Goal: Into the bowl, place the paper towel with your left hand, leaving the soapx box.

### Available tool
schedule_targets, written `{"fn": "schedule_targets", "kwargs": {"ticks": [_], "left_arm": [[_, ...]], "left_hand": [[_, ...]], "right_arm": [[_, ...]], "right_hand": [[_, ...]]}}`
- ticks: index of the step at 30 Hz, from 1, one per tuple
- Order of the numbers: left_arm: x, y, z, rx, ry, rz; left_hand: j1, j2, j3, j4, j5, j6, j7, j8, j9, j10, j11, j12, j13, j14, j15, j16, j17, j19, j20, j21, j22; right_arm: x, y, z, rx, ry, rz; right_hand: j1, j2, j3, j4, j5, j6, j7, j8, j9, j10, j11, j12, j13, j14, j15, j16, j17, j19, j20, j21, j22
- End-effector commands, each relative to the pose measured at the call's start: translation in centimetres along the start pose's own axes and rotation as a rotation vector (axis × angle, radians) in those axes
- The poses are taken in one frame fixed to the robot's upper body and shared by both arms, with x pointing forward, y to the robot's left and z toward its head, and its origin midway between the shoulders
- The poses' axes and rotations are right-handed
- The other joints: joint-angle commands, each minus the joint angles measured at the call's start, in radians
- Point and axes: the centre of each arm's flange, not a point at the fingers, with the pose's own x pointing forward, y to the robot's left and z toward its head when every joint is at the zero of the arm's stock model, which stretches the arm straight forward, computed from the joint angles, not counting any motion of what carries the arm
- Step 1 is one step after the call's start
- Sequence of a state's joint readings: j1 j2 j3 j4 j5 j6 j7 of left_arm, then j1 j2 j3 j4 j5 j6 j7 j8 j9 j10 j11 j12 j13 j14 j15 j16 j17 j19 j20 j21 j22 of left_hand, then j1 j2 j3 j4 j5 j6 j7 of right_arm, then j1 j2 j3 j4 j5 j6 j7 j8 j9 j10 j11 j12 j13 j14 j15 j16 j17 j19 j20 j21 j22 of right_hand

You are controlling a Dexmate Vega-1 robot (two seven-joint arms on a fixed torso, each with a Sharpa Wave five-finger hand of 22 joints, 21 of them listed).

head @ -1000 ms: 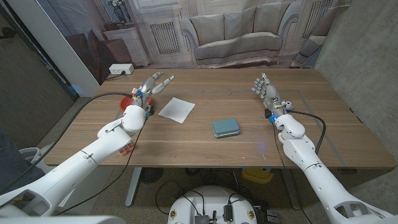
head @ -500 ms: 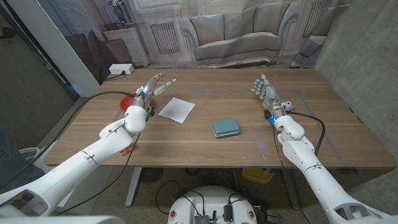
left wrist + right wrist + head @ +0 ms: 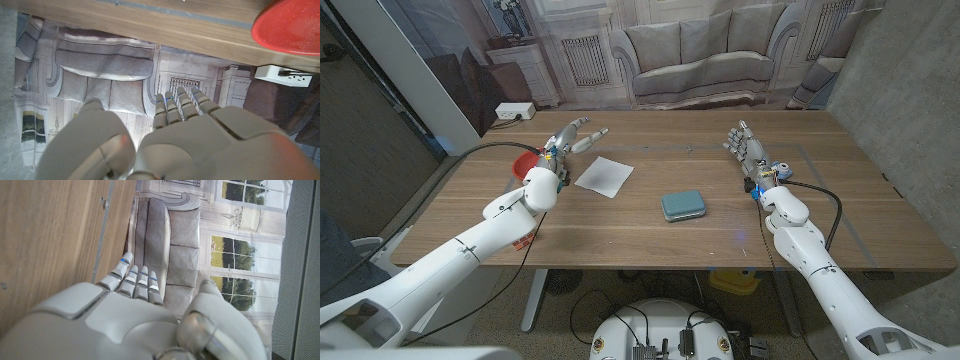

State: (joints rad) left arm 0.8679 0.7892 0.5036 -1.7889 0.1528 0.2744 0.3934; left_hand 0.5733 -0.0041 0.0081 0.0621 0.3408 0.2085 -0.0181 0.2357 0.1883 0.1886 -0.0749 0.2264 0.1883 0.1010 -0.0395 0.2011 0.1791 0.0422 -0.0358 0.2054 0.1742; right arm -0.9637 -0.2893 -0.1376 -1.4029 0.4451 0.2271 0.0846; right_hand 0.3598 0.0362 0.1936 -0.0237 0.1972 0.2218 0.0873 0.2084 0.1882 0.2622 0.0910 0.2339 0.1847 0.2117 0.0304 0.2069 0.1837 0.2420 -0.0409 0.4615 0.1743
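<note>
Red bowl (image 3: 523, 161) sits at the far left of the tabletop (image 3: 620, 225), partly hidden behind the left arm. Left hand (image 3: 572, 138) is raised over the tabletop, fingers spread and extended, holding nothing. White paper towel (image 3: 604, 176) lies flat just beside and nearer than that hand, apart from it. Teal soapx box (image 3: 683, 205) lies near the centre, well apart from the towel; no writing legible on it. Right hand (image 3: 748, 146) points level over the table, fingers apart, empty.
</note>
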Motion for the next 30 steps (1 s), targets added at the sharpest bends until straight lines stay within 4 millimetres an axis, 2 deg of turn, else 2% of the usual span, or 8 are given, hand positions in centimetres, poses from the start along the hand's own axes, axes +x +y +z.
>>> {"fn": "schedule_targets", "kwargs": {"ticks": [1,5,30], "left_arm": [[0.46,-0.47,0.58,0.064,0.003,-0.034],[0.38,-0.48,0.76,0.105,0.016,-0.041],[-0.46,-0.94,0.73,0.174,0.044,-0.109]], "left_hand": [[0.014,-0.001,-0.003,-0.009,0.012,0.021,-0.004,0.002,0.005,0.015,-0.007,0.0,0.004,0.013,-0.022,-0.004,0.002,0.002,-0.015,-0.006,0.003],[0.022,-0.006,-0.005,-0.015,0.016,0.031,-0.007,0.004,0.005,0.019,-0.011,-0.001,0.004,0.02,-0.026,-0.004,0.002,0.006,-0.004,-0.005,0.003],[0.065,-0.031,-0.012,-0.043,0.028,0.068,-0.025,0.009,0.005,0.044,-0.025,-0.001,0.004,0.05,-0.036,0.0,0.002,0.035,0.01,0.003,0.003]], "right_arm": [[0.08,-0.09,-0.34,0.011,0.006,0.0],[0.19,-0.11,-0.37,0.011,0.009,0.003],[0.4,-0.25,-0.38,0.02,0.01,0.011]], "right_hand": [[0.005,0.004,0.002,-0.004,-0.002,0.008,-0.002,-0.003,0.003,0.009,0.002,-0.003,0.002,0.012,-0.001,-0.003,0.003,0.008,-0.019,-0.003,0.003],[0.005,0.004,0.002,-0.004,-0.002,0.008,-0.001,-0.004,0.003,0.009,0.002,-0.004,0.002,0.012,-0.001,-0.003,0.003,0.009,-0.019,-0.004,0.003],[0.007,0.006,0.001,-0.007,-0.004,0.01,0.001,-0.005,0.003,0.011,0.001,-0.005,0.002,0.013,0.001,-0.005,0.004,0.011,-0.017,-0.011,0.003]]}}
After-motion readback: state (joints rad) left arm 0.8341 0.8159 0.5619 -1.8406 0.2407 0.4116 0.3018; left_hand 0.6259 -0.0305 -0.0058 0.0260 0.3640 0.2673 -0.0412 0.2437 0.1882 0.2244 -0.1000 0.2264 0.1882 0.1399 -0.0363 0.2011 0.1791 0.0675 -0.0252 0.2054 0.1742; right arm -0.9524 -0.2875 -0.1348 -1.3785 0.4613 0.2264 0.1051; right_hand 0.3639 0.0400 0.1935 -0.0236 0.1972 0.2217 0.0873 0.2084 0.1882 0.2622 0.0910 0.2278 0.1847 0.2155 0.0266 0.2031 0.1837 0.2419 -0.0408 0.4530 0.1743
